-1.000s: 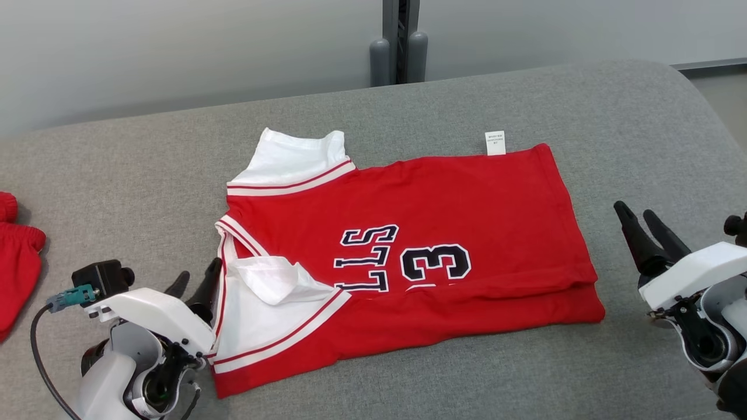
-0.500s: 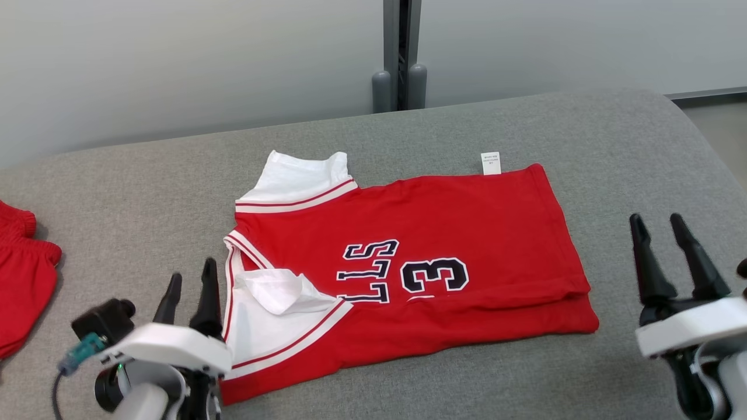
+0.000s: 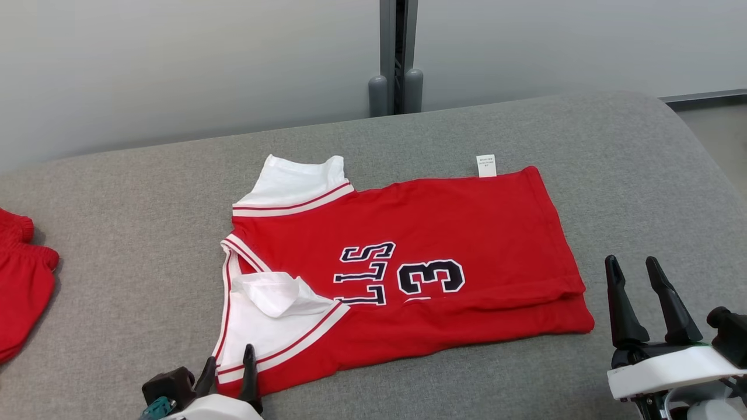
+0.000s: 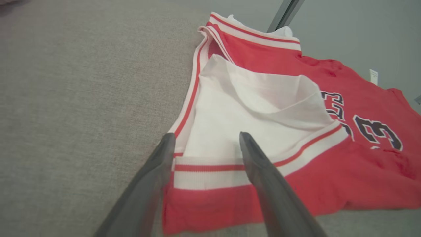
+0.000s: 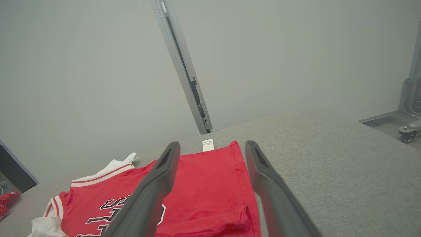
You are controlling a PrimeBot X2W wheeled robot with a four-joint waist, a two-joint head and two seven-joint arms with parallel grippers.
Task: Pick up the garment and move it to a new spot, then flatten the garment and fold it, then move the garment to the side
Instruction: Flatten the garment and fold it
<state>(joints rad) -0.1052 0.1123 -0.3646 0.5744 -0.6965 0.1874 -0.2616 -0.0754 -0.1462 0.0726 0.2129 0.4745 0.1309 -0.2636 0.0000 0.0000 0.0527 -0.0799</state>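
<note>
The garment (image 3: pixel 443 233) is a red jersey with white striped trim and a dark "3", lying partly folded on the grey padded table (image 3: pixel 117 221), its near long edge turned over. It also appears in the left wrist view as the garment (image 4: pixel 263 108) and in the right wrist view as the garment (image 5: pixel 204 184). My left gripper (image 3: pixel 229 368) is open at the bottom edge, fingertips just at the jersey's near-left corner (image 4: pixel 204 171), holding nothing. My right gripper (image 3: pixel 633 269) stands open to the right of the jersey's hem, apart from the cloth, empty.
A second red cloth item (image 3: pixel 20 280) lies at the table's left edge. A grey post (image 3: pixel 397 58) stands behind the table against a pale wall. The table rounds off at the right (image 3: pixel 700 146), with floor and a wheeled base (image 5: pixel 409 131) beyond.
The left gripper has drawn back toward the picture's bottom edge, from beside the white sleeve to the jersey's near-left corner. The right gripper has risen and moved a little left. The camera has tilted.
</note>
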